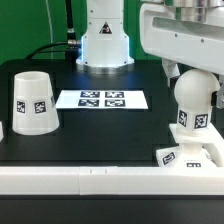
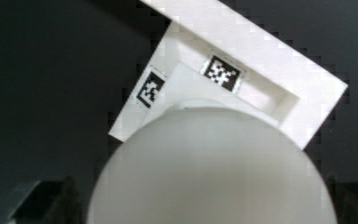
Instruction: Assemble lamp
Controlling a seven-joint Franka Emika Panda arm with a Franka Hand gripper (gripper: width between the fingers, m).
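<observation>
My gripper (image 1: 187,78) is at the exterior view's right, open around the round white bulb (image 1: 192,100). The bulb stands upright, neck down, on the flat square base (image 1: 190,155) near the front edge. In the wrist view the bulb (image 2: 202,160) fills the space between my gripper's (image 2: 202,205) dark fingers (image 2: 39,200). The base (image 2: 247,70), with its tags, lies beyond it. The tapered shade (image 1: 33,103) stands mouth down at the exterior view's left, well apart.
The marker board (image 1: 102,99) lies flat in the middle of the black table. The robot's white pedestal (image 1: 104,40) stands behind it. A white rail (image 1: 90,178) runs along the table's front edge.
</observation>
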